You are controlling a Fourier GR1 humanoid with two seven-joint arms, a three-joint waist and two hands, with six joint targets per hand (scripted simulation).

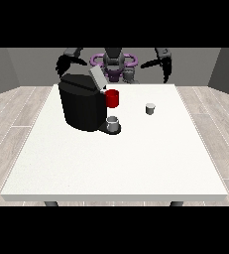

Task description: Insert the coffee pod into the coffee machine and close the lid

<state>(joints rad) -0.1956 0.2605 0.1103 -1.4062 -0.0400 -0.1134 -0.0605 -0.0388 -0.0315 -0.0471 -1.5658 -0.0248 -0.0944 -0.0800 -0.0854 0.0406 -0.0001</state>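
Here one coffee machine (81, 105) is standing lid (97, 77) up on the worktop (136, 149), with a red pod holder on it, beside one grey cup (113, 123) and one pod (150, 108). Both hands (64, 63) (165, 67) are hanging raised, holding nothing; their fingers cannot be told.

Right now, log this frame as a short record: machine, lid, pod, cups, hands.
machine: black coffee machine on the white table, at the view's left
lid: grey lid raised, tilted
pod: small coffee pod on table, right of machine, untouched
cups: grey cup at the machine's base
hands: hand at the view's left and hand at the view's right both raised, holding nothing
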